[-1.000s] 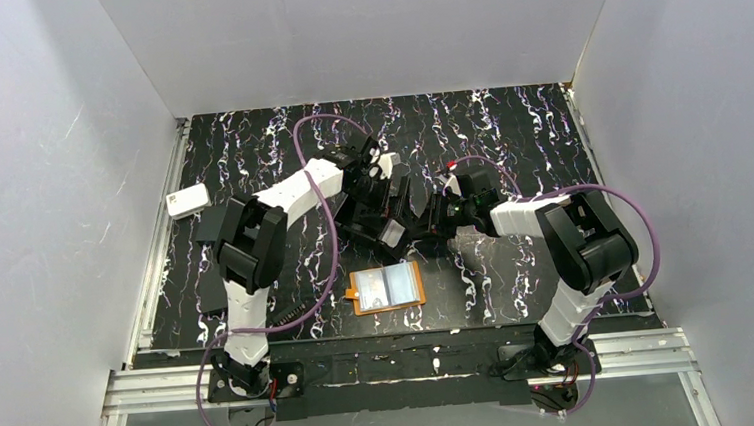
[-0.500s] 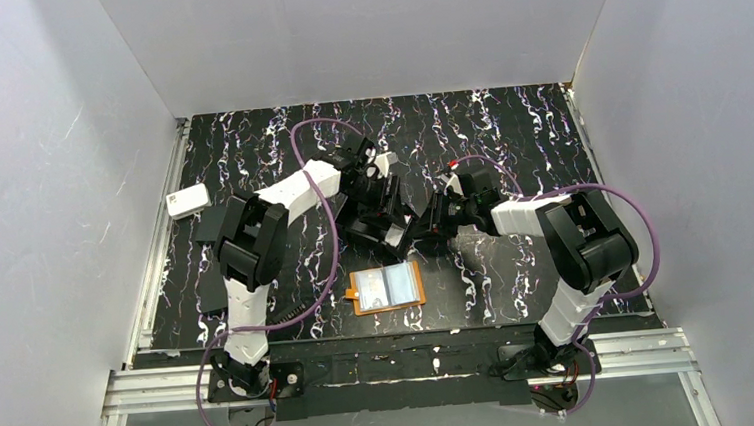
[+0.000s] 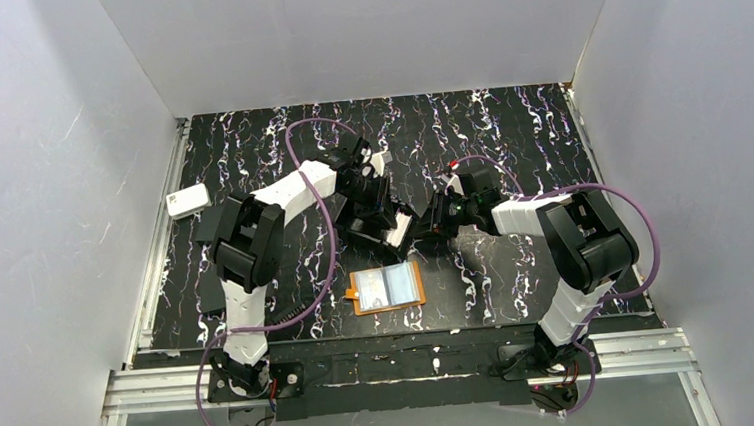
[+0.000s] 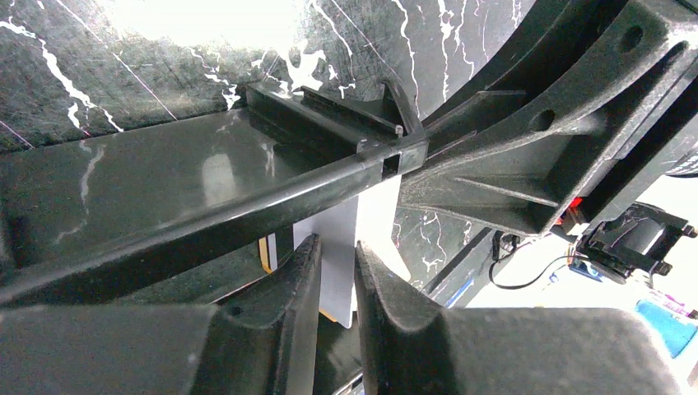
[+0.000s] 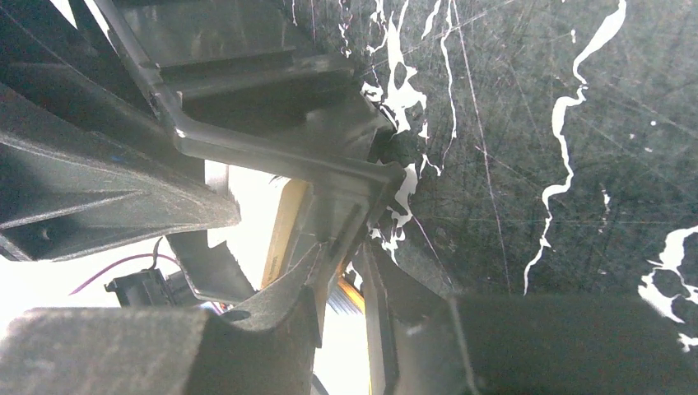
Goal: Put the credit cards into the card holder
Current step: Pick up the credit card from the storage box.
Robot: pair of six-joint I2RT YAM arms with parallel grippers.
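The left end effector (image 4: 337, 247), nearly closed on one white credit card (image 4: 350, 218), is taking hold of it in the black tray (image 4: 247, 206) just behind the open card holder (image 3: 388, 287), while the right end effector (image 5: 344, 267) is apparently pinching the tray rim, so insertion is approaching.

Right claw (image 3: 421, 230) nearer left claw (image 3: 392, 228)

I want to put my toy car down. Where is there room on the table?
The far strip of table along the back wall is bare, and so is the patch between the card holder and the right arm's base. The middle is crowded: the left end effector, pinching a credit card, and the right end effector meet at the black tray.
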